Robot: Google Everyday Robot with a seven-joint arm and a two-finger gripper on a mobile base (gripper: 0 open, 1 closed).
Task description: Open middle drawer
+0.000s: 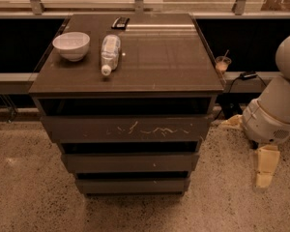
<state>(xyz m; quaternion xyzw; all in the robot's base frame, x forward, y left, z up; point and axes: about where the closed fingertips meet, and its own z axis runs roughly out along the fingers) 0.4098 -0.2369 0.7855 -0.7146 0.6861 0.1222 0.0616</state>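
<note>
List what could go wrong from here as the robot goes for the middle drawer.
1. The end effector hangs low right of the cabinet, apart from the middle drawer; that front shows no handle, so a grip may slip.
2. The scratched top drawer sits just above; the wrong front could be pulled.
3. The bottle lying on the top may roll if jolted.

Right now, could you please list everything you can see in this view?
white round bowl: 1, white, cabinet top, rear left
clear plastic bottle: 1, clear, lying beside the bowl
small dark flat object: 1, black, top's rear edge
dark brown cabinet: 1, centre
scratched top drawer: 1, grey-brown
plain middle drawer: 1, grey-brown, between the others
narrow bottom drawer: 1, grey-brown
small cup with straw: 1, ledge right of cabinet
robot arm: 1, cream, far right
gripper: 1, cream, pointing floorward, right of cabinet
</note>
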